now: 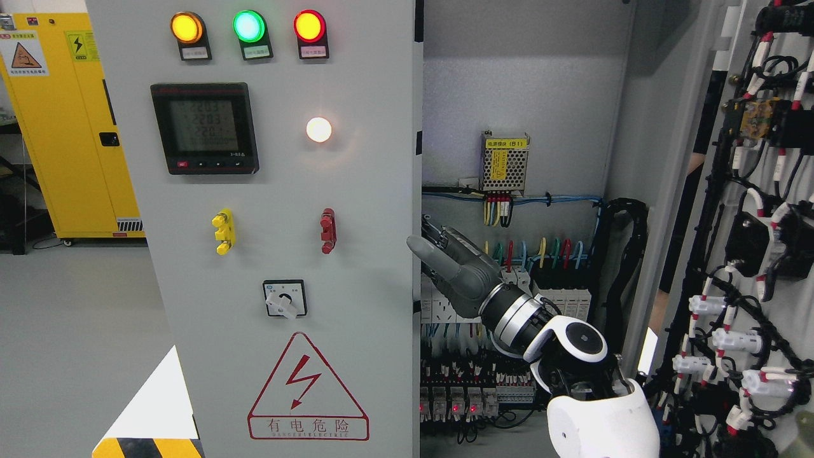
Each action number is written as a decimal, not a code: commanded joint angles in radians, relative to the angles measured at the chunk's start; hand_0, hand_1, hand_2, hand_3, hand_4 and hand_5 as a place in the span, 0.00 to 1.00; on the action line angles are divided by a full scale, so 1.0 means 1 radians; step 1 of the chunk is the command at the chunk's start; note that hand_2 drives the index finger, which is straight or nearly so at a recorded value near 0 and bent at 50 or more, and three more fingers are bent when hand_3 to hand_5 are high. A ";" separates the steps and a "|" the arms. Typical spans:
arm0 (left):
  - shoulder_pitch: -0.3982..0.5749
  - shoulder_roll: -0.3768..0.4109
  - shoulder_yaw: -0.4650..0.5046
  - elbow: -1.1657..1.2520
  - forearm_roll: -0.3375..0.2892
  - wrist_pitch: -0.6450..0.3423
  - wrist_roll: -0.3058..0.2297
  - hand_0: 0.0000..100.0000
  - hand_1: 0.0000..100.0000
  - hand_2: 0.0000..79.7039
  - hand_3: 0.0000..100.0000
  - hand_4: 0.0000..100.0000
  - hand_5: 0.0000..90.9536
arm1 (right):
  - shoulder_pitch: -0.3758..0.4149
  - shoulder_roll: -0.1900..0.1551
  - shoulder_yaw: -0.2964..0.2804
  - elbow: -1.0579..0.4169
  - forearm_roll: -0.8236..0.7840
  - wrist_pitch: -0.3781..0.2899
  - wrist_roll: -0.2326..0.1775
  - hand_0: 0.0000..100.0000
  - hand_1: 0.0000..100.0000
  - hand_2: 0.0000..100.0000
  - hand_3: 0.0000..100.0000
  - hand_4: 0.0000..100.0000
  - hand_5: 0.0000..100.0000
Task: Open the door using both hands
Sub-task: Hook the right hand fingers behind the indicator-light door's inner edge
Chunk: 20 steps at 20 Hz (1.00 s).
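Note:
The grey cabinet's left door (280, 210) stands nearly closed, with four lamps, a meter, and yellow and red handles on its face. The right door (757, 254) is swung wide open at the picture's right, its wired inside facing me. My right hand (425, 247) reaches in from the lower right to the left door's free edge (417, 191). Its fingers (445, 236) are stretched almost straight, their tips passing behind the edge. The thumb (423, 249) lies across the front of the edge. The left arm is out of view.
The open cabinet interior (515, 127) shows a power supply (504, 163), coloured wiring and relay rows (458, 401) close behind my hand. A black cable chain (626, 254) hangs at the inner right. A yellow safety cabinet (70, 127) stands at the far left on the grey floor.

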 commanded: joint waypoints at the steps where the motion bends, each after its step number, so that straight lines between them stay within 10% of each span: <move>1: 0.000 -0.001 0.000 0.000 0.000 0.000 0.000 0.12 0.56 0.00 0.00 0.00 0.00 | -0.009 -0.016 -0.024 0.023 -0.034 0.007 0.006 0.00 0.50 0.04 0.00 0.00 0.00; 20: 0.000 -0.003 0.000 -0.002 0.000 0.000 0.000 0.12 0.56 0.00 0.00 0.00 0.00 | -0.028 -0.006 -0.024 0.005 -0.047 0.062 0.112 0.00 0.50 0.04 0.00 0.00 0.00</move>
